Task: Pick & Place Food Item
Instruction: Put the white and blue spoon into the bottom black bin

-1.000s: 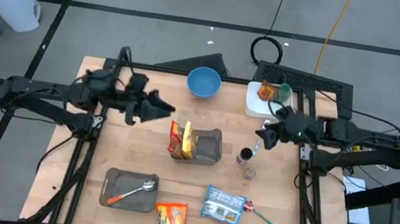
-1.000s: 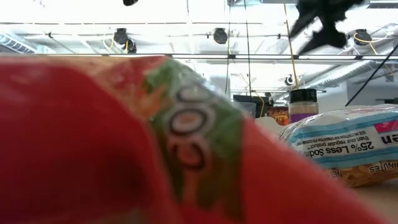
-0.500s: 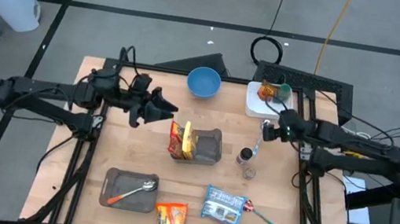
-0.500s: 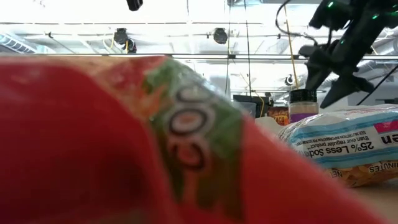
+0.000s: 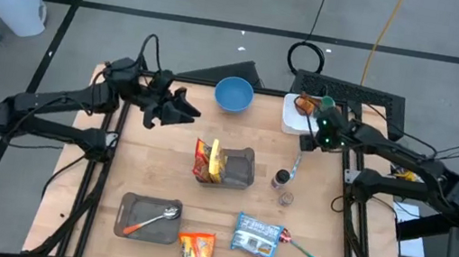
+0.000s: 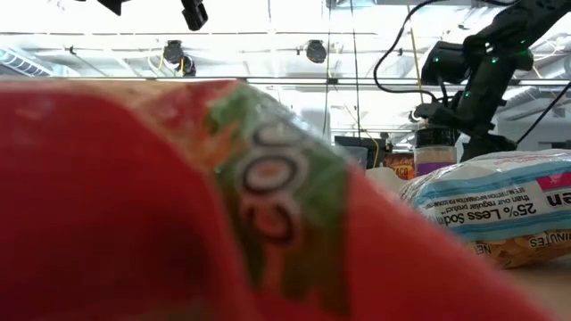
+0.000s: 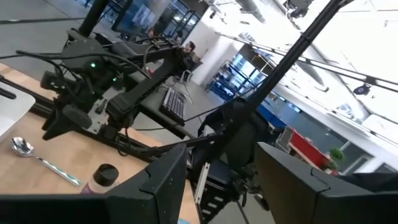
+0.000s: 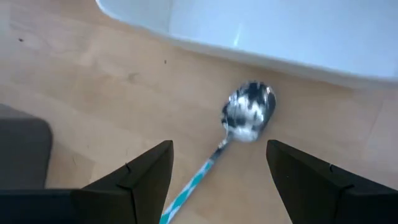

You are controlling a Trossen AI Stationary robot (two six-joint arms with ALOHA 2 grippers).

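Observation:
A red ramen packet [image 5: 207,161] leans in a grey tray [image 5: 237,168] at mid-table. Another red packet [image 5: 195,256] and a blue-white packet [image 5: 256,237] lie near the front edge. My right gripper [image 5: 307,143] is open and points down over a teal-handled spoon [image 8: 247,112], which lies flat on the wood beside the white plate [image 5: 295,118]. Its fingers stand on either side of the spoon's handle without touching it. My left gripper [image 5: 185,109] is open and empty, raised over the far left of the table.
A blue bowl [image 5: 234,94] stands at the far edge. A spice jar [image 5: 281,180] stands right of the tray. A second grey tray [image 5: 148,218] holds a spoon at the front left. Another spoon [image 5: 307,250] lies front right. The low view is mostly blocked by the red packet [image 6: 134,205].
My right gripper has gone toward the far edge and down, to the spoon beside the white plate. My left gripper has shifted slightly toward the far edge. No object has moved.

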